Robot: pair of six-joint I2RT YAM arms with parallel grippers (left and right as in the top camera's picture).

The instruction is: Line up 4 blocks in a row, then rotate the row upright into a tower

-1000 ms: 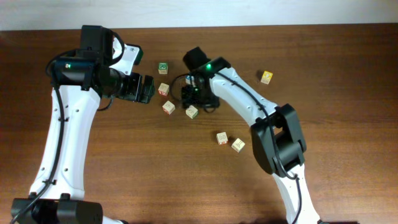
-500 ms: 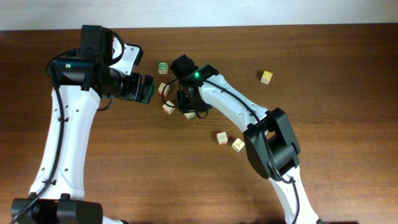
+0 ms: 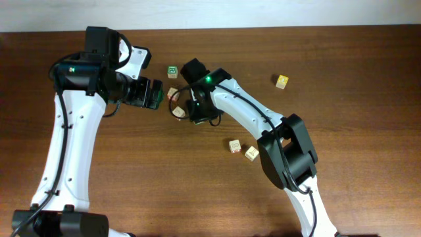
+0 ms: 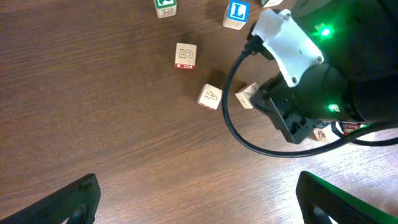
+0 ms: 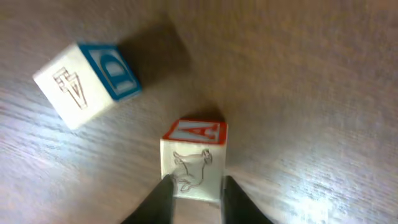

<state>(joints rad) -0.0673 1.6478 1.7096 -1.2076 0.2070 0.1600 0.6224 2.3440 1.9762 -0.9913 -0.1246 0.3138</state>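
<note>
My right gripper point(image 5: 194, 200) is just above a pale wooden block point(image 5: 193, 160) that has a red A on top and an animal outline on its side. Its fingers point(image 5: 163, 198) are slightly open. A second pale block point(image 5: 87, 84), with a blue D and a 4, lies up-left of it. In the left wrist view the A block point(image 4: 247, 95) peeks from under the right gripper, beside the 4 block point(image 4: 210, 96) and a 5 block point(image 4: 186, 55). In the overhead view two more pale blocks point(image 3: 234, 145) point(image 3: 252, 153) lie apart, lower right. My left gripper point(image 4: 199, 205) point(image 3: 152, 94) hangs open over bare table.
A green-faced cube point(image 3: 172, 71) and a blue L cube point(image 4: 237, 12) sit behind the group. A yellow-faced cube point(image 3: 281, 81) lies far right. The right arm's cable point(image 4: 233, 118) loops over the table near the 4 block.
My right gripper has shifted left over the A block and partly closed its fingers. The left arm has not moved.
</note>
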